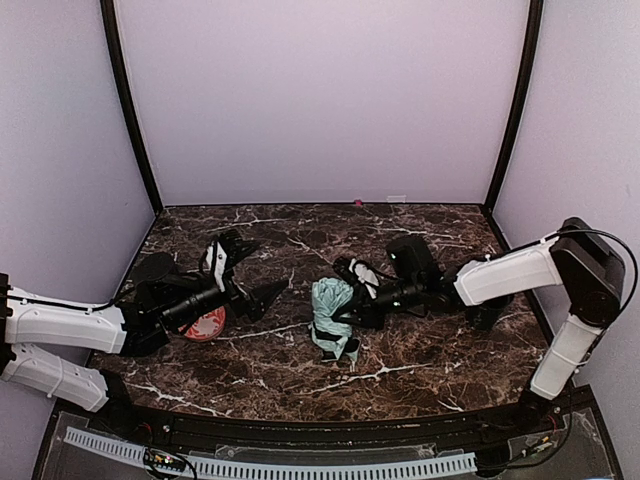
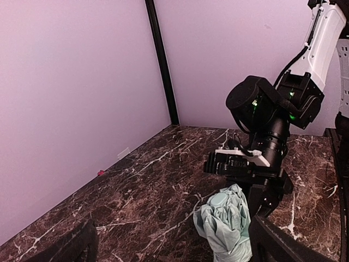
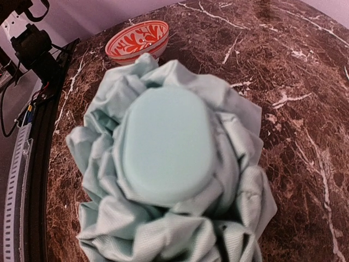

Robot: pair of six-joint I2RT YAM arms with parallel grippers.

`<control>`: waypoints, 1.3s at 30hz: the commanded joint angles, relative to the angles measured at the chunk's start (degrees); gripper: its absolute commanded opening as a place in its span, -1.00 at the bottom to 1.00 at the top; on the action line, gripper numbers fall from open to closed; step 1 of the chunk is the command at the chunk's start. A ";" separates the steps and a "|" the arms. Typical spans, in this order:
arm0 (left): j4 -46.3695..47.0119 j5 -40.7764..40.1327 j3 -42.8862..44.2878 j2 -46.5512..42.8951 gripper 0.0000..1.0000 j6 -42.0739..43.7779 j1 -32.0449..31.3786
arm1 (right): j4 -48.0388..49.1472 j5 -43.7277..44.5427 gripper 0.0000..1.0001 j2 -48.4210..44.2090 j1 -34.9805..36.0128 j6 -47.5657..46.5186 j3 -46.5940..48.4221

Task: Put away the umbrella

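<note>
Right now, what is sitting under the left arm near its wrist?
A round red-and-white patterned bowl rests on the dark marble table there. From above, the left arm covers part of it, but it looks empty.

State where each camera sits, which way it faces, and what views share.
Top external: above and behind the bases, looking down on the table; both arms, left hand and right hand show.
Left wrist: fairly high over the table, facing the right hand and umbrella; own fingers at the bottom corners.
Right wrist: close on the umbrella, red bowl beyond; no fingers show.
Shared: the umbrella, all three.
</note>
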 commanded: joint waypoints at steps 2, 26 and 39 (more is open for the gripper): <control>-1.28 -1.17 0.12 -0.91 0.98 0.01 0.43 | -16.63 -4.18 -0.97 -3.77 -2.56 0.55 7.46; -15.08 -2.88 6.10 4.06 0.98 -3.47 0.52 | -30.80 -15.07 0.27 17.19 -12.50 14.98 20.56; -18.21 -7.84 7.42 3.54 0.98 -2.29 1.26 | -34.75 8.37 0.99 1.01 -16.00 14.26 19.83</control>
